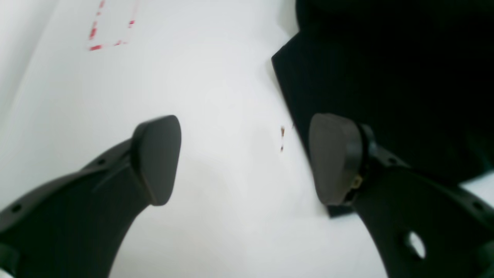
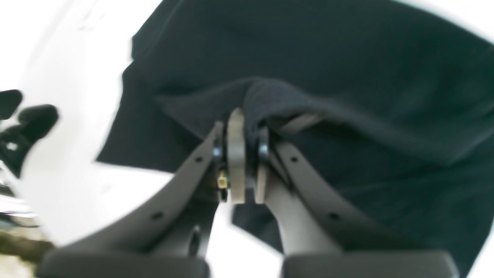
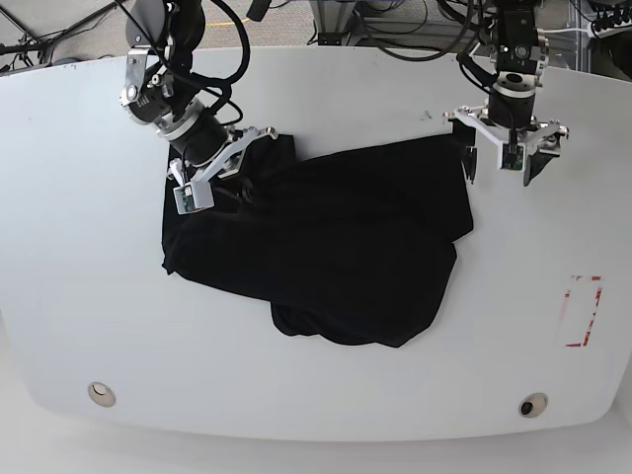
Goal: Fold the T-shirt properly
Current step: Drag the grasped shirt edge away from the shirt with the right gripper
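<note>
The black T-shirt (image 3: 336, 247) lies crumpled and spread across the middle of the white table (image 3: 79, 296). At its upper left corner my right gripper (image 3: 240, 176) is shut on a bunched fold of the T-shirt (image 2: 328, 58). In the right wrist view the right gripper (image 2: 247, 127) has cloth pinched between its pads and pulled up into a ridge. My left gripper (image 3: 501, 168) hangs open at the shirt's upper right corner. In the left wrist view the left gripper (image 1: 245, 160) holds nothing, with bare table between its fingers (image 1: 158, 158) and the T-shirt's edge (image 1: 386, 77) beside the right finger.
A red dashed rectangle (image 3: 581, 311) is marked near the table's right edge and also shows as red marks (image 1: 110, 29) in the left wrist view. Two round holes (image 3: 99, 393) (image 3: 533, 405) sit near the front edge. Cables hang behind the table.
</note>
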`<state>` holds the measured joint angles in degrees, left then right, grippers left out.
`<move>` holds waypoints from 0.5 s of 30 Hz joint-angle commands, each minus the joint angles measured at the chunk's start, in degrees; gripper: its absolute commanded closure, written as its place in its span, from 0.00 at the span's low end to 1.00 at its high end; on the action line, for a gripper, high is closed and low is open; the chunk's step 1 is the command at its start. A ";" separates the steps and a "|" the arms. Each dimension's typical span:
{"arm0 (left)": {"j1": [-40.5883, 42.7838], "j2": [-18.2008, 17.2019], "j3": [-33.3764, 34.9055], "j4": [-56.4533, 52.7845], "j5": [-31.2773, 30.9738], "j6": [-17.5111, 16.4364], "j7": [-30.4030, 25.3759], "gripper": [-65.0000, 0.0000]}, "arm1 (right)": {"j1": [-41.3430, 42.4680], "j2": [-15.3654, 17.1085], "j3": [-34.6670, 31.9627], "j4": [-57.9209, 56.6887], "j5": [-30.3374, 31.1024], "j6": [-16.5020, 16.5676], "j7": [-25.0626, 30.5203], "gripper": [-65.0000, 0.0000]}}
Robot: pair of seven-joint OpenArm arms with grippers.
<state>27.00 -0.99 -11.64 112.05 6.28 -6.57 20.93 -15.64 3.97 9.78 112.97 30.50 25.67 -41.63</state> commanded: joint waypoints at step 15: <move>-10.26 1.30 -1.42 0.26 -4.83 -3.85 14.02 0.24 | 14.63 12.69 2.83 2.68 11.92 0.48 1.76 1.00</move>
<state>16.99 0.62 -13.45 111.35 1.69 -8.75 36.38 -2.83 15.25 12.36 114.37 40.66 25.63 -42.02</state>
